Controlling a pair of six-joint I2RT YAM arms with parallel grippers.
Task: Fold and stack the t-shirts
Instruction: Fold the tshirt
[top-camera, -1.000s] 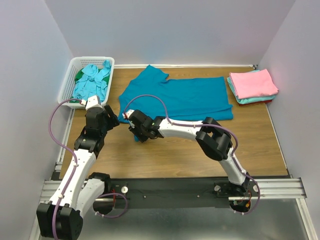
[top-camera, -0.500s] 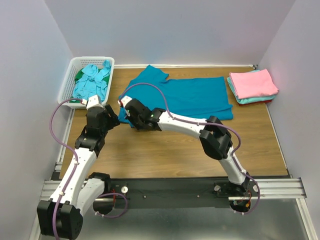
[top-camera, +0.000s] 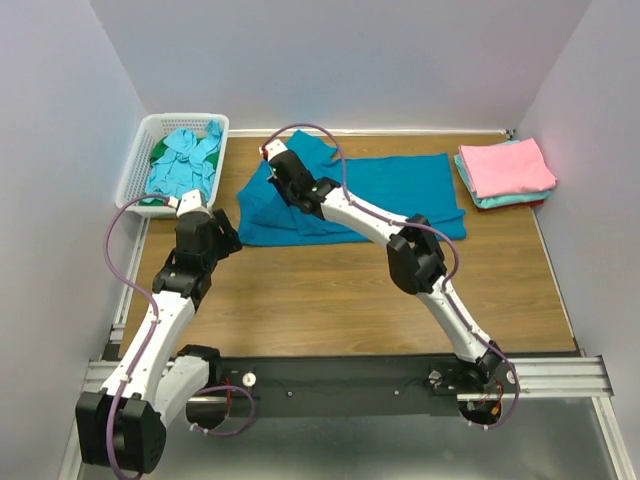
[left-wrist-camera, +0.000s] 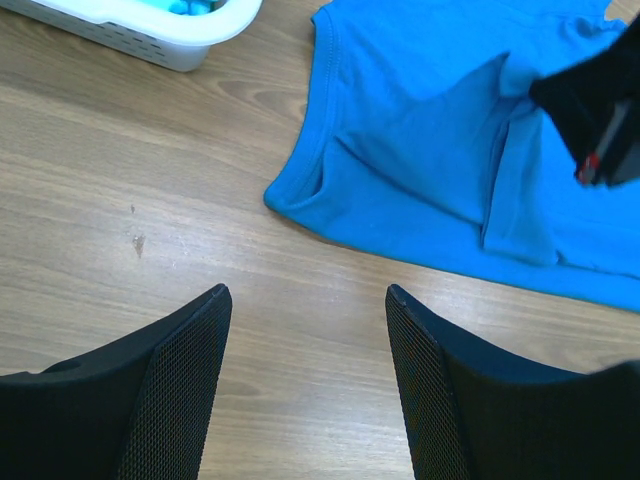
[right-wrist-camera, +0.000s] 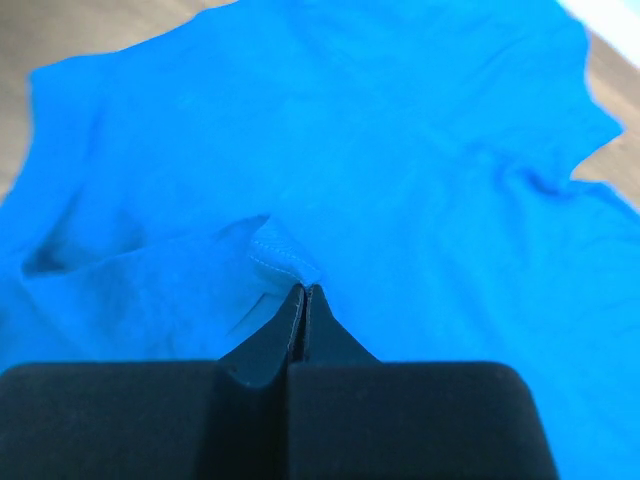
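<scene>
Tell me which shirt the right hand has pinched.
The deep teal-blue shirt spread mid-table; right hand pinches its edge. The pink-topped folded stack at right and crumpled shirts in the basket lie untouched.

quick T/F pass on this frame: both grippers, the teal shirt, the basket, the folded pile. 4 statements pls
1. The right gripper is shut on a stitched edge of the teal shirt. True.
2. The left gripper is shut on the same shirt. False: it is open above the bare table beside the shirt's corner and holds nothing.
3. A pink shirt tops the folded pile at the far right. True.
4. The white basket is empty. False: it holds crumpled aqua shirts.
</scene>
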